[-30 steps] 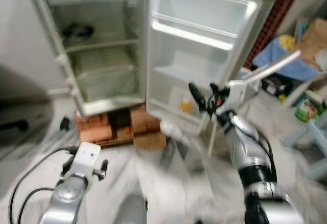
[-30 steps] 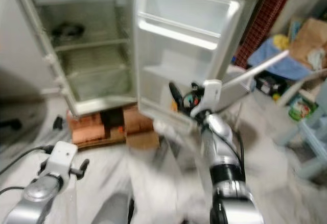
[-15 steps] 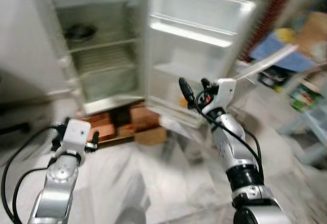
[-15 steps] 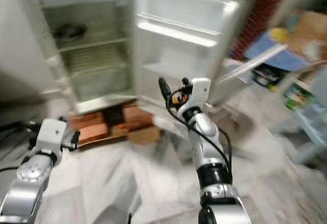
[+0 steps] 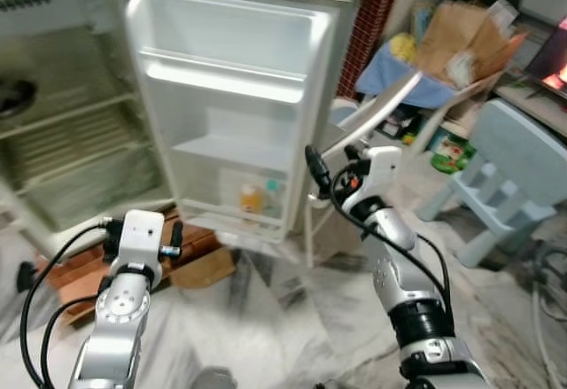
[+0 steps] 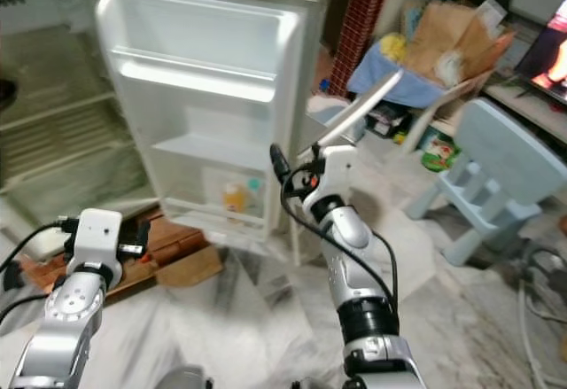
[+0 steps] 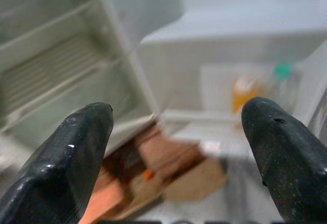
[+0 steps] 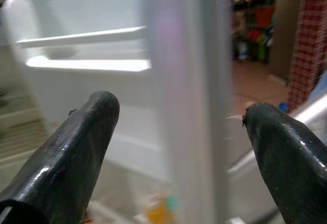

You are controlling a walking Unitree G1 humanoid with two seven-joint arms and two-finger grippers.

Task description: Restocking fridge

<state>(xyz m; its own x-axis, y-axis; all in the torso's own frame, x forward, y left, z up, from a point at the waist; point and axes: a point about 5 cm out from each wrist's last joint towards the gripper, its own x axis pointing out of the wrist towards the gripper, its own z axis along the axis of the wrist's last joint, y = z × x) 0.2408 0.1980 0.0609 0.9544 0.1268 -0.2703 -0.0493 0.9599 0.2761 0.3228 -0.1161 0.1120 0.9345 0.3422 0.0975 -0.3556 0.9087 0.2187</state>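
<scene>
The fridge [image 5: 53, 141] stands open, its door [image 5: 235, 97] swung wide toward the robot, with an orange bottle [image 5: 252, 198] on the door's lowest shelf. The right gripper [image 8: 179, 147] is spread, fingers either side of the door's edge. The left gripper [image 7: 173, 147] hangs released, low before the door. A blue chair [image 5: 500, 176] stands off to the right of the door.

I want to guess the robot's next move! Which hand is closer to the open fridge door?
Probably the right hand: it is raised beside the fridge door's outer edge, open, the edge showing between its fingers. The left hand hangs lower, near the floor.
</scene>
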